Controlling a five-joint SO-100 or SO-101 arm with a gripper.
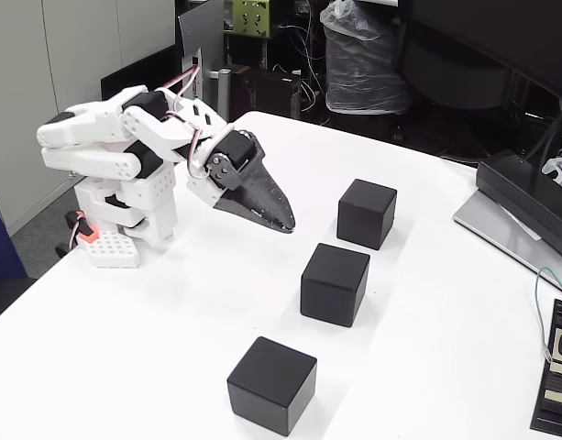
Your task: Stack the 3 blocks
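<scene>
Three matte black blocks sit apart on the white table (170, 302) in the fixed view: a far block (366, 213), a middle block (335, 283) and a near block (271, 384), forming a diagonal line. None rests on another. My gripper (286, 223) hangs at the end of the folded white arm (125, 147), left of the far block and a short gap away from it. Its dark fingers lie together at the tip, holding nothing.
The arm's base (111, 243) stands at the table's left edge. A laptop and stand (523, 206) occupy the right edge, and a flat black device with a white label (557, 380) lies at the lower right. Cluttered furniture stands behind the table.
</scene>
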